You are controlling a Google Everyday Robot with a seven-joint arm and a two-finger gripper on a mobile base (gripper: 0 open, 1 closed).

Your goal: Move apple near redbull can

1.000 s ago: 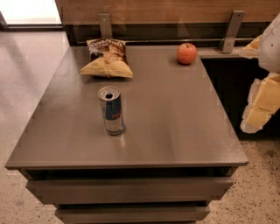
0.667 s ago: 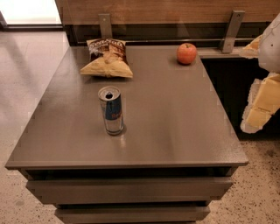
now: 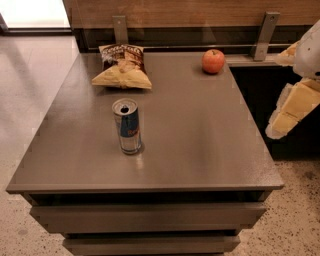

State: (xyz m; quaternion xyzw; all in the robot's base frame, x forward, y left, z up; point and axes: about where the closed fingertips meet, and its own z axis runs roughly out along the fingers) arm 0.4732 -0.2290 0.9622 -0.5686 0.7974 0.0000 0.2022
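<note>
The apple [image 3: 213, 61] sits at the counter's [image 3: 200, 150] far right corner, well apart from the upright redbull can [image 3: 128, 126]. The pincer [image 3: 292, 107] hangs beyond the right edge, which I judge means a reach has begun. It is open.

You have a grey bench [image 3: 200, 145] filling the middle of the frame, with stepped tiers under its front edge. A crinkled yellow-brown chip bag [image 3: 122, 70] lies on its upper-left part, near the back edge. Behind the bench runs a wooden panel [image 3: 200, 10] carrying two metal brackets [image 3: 120, 29], one upper left, one upper right. Speckled floor [image 3: 295, 210] shows at the lower corners. The gripper [image 3: 280, 122] hangs at the right edge, off the bench.
</note>
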